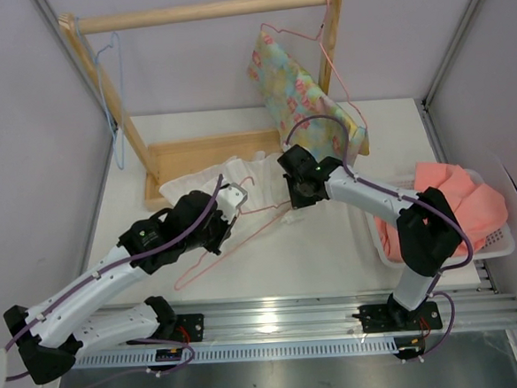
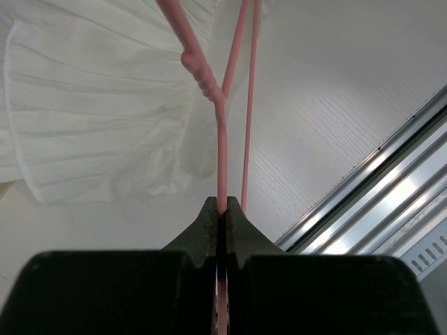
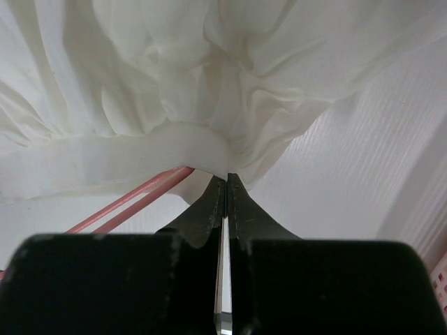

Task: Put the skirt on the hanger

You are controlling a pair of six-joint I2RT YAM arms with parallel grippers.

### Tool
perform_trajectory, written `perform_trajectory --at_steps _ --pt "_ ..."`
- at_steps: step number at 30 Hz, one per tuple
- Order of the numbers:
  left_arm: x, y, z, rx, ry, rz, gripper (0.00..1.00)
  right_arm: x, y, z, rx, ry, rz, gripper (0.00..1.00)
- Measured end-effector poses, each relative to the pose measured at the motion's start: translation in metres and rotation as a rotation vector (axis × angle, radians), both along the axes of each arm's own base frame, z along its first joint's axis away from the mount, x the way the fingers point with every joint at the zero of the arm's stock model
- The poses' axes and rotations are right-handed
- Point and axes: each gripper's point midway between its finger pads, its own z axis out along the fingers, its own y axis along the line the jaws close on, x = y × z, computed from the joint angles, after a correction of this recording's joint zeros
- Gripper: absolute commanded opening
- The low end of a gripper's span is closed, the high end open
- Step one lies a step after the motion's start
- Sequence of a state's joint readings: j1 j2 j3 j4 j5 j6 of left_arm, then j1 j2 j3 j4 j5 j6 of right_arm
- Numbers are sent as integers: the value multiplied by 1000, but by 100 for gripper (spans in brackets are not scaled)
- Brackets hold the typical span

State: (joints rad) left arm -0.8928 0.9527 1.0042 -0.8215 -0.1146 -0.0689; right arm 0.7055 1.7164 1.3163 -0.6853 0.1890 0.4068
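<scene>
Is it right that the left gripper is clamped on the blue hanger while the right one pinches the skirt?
No. The hanger clamped in the left gripper is pink, not blue, as the left wrist view shows. The right gripper does pinch the skirt.

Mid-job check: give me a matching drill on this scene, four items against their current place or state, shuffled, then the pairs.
Column A
1. left gripper
2. right gripper
3. salmon-pink cloth
4. light blue hanger

Column B
a. hanging on the wooden rack
b. shut on the pink hanger
c. lying in the white basket
d. pinching the edge of the white skirt

Pairs: 1-b, 2-d, 3-c, 4-a
</scene>
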Motion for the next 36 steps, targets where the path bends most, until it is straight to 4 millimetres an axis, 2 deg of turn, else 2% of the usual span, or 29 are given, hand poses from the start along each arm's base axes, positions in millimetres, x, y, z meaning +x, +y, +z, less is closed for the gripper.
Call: perform_trajectory --at_steps 4,8,13,20,26,31,36 --pt "3 -2 0 1 -14 -1 0 1 7 6 23 -6 7 0" --pt "10 -9 -6 10 -18 -12 0 -7 16 12 45 -9 26 0" --pt "16 -26 -18 -3 -4 -44 0 -14 24 31 102 -26 39 0" --pt "23 -41 -18 -51 3 -79 0 -20 28 54 173 -49 41 0" --pt "39 -53 -16 -151 47 -103 0 -40 44 80 246 -74 77 0" --pt "44 -70 -24 -219 112 -164 0 -56 53 98 295 -94 101 0" --pt "45 -84 -37 -253 174 -216 0 -69 58 97 291 -89 126 0"
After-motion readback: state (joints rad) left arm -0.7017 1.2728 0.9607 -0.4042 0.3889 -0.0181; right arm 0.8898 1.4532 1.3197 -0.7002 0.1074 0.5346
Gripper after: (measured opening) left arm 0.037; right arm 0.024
